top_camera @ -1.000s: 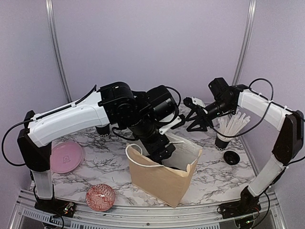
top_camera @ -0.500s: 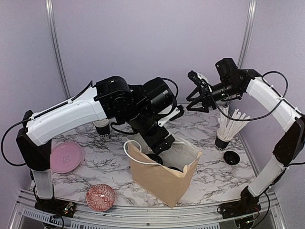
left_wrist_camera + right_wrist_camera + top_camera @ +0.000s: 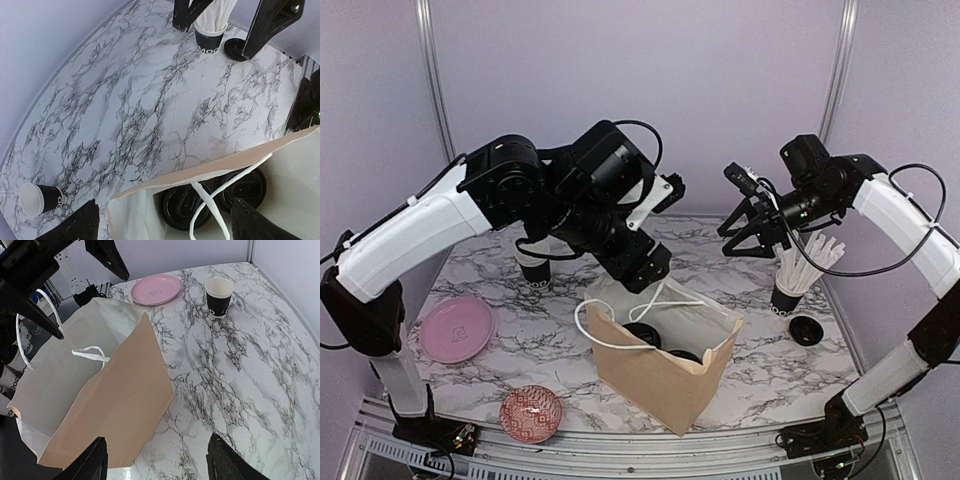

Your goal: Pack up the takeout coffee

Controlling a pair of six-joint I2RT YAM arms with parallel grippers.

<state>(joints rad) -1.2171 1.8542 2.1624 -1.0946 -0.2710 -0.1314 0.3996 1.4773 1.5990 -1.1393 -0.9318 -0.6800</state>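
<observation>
On the surface (image 3: 770, 375), the bag (image 3: 660, 370) stands front centre with two lidded cups (image 3: 182, 205) in it. A cup (image 3: 534, 272) stands behind it, left. The plate (image 3: 455, 328) lies left, the bowl (image 3: 530, 413) before it. The straw cup (image 3: 786, 297) stands right, the lid (image 3: 806, 330) just before it.

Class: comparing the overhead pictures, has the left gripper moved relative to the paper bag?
Yes. The left gripper has risen out of the paper bag's mouth and now hangs above its rear rim, jaws open.
</observation>
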